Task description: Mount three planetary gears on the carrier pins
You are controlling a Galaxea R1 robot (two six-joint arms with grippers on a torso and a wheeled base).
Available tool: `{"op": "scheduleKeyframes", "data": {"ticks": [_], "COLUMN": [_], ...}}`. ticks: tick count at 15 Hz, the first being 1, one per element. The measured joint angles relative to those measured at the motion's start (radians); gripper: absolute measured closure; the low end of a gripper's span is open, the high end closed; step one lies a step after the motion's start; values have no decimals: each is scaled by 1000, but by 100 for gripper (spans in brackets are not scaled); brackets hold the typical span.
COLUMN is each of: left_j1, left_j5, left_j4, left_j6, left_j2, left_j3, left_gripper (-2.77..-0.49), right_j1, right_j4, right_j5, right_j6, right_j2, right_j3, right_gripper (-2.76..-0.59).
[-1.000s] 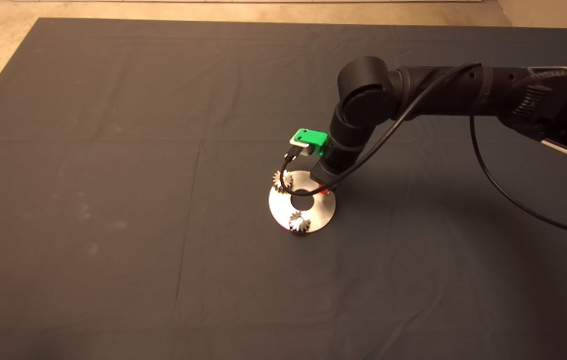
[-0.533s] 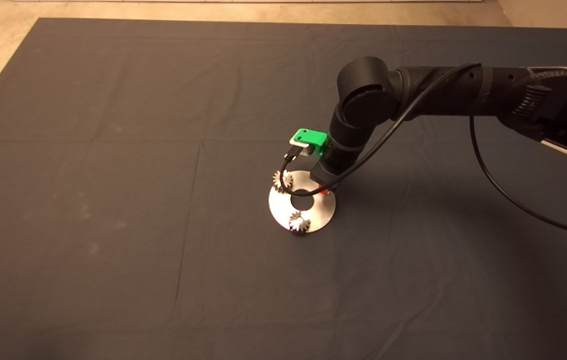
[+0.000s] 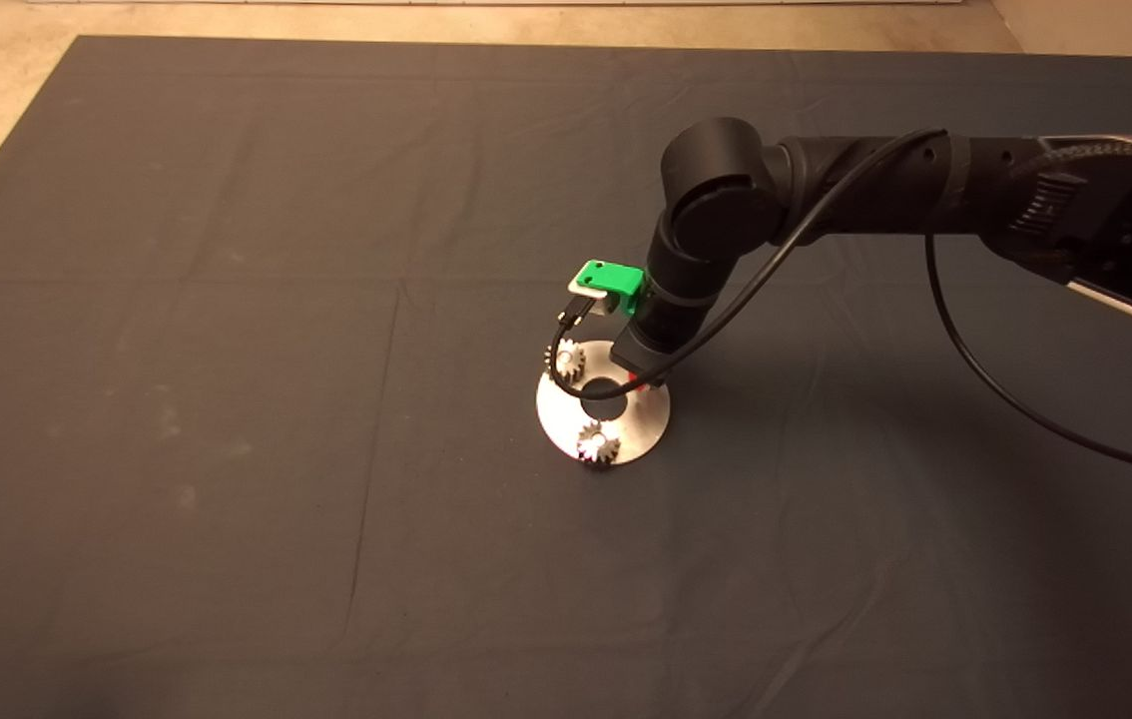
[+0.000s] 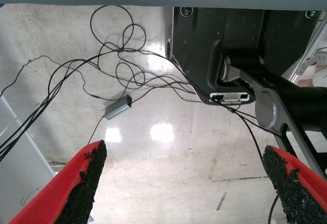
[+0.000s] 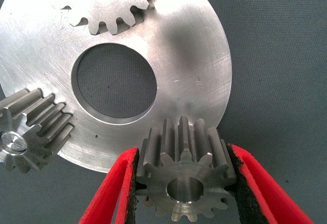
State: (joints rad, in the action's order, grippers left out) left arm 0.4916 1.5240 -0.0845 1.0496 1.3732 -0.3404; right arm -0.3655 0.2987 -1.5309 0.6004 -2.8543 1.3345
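The right gripper hangs over the round plate, which lies a little right of the middle of the tabletop, well away from every edge. Its jaws are closed on the third gear, pinching it across the teeth so that the bore faces up and stays clear, presumably so a pin can pass through it.

In the right wrist view the gear sits at the rim of the plate, over the side nearest the tabletop's right edge. The pin it is meant for is not visible: it may be under the gear or not yet reached, and I cannot tell which, nor whether the gear touches the plate.

The two other planetary gears are seated already: the far gear on the plate's side toward the far edge, the near gear on the side toward the near edge, with a pin end showing in one bore. Spaced this way they leave the last third of the plate open for the held gear.

The left gripper waits off the tabletop with its jaws spread wide and holding nothing, its camera looking at the floor.
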Motion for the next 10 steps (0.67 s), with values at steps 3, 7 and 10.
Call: {"op": "scheduleKeyframes", "data": {"ticks": [3,7,10], "left_j1": [0,0,0], "left_j5": [0,0,0], "left_j4": [-1,-1,-2], "left_j6": [0,0,0], "left_j2": [1,4,3], "left_j3": [0,0,0], "left_gripper": [-217,-217,-217], "right_j1": [0,0,0], "right_j4": [0,11,20], "right_j5": [0,2,3], "right_j6": [0,0,0], "right_j2": [-2,3,4], "right_j3": [0,-2,-2], "right_gripper": [-107,-107,-107]}}
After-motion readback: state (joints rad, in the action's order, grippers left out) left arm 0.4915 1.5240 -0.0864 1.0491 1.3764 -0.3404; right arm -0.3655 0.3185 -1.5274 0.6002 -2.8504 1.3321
